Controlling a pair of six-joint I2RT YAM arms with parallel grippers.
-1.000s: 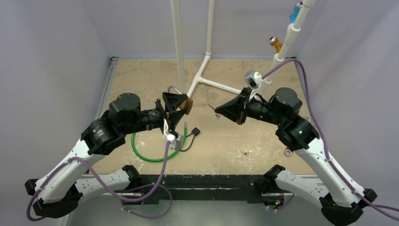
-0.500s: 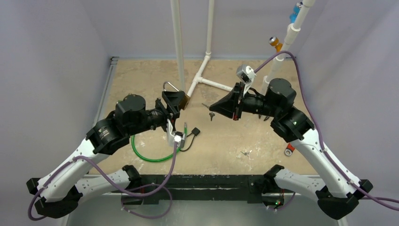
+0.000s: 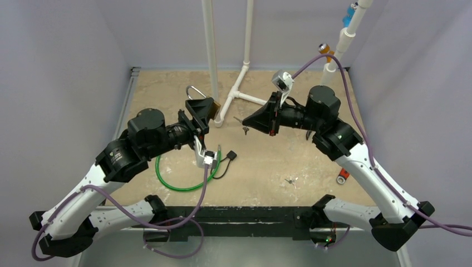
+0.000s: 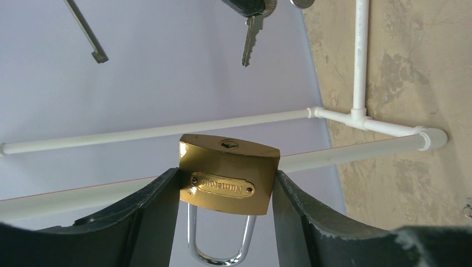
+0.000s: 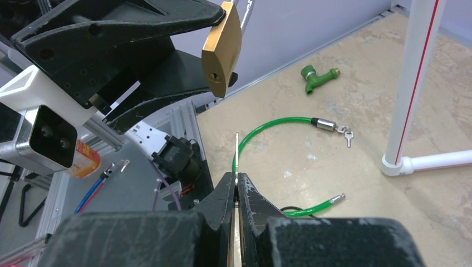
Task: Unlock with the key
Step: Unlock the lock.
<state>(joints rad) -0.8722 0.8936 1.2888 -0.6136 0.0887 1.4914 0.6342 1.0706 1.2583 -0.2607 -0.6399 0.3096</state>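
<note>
Left gripper [image 4: 225, 181]: part-open, clamping padlock [image 4: 228, 161] body.
Right gripper [image 5: 237, 186]: pinched tight on key [image 4: 251, 36].
Your move: square it to keyhole [image 4: 229, 144], push straight.

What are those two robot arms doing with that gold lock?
They are trying to open it with a key. The left gripper holds the brass padlock by its sides up in the air, with its keyhole facing the other arm. The right gripper is pinching the key and pointing it toward the lock. The key is not in the keyhole yet; there is a gap between them.
</note>
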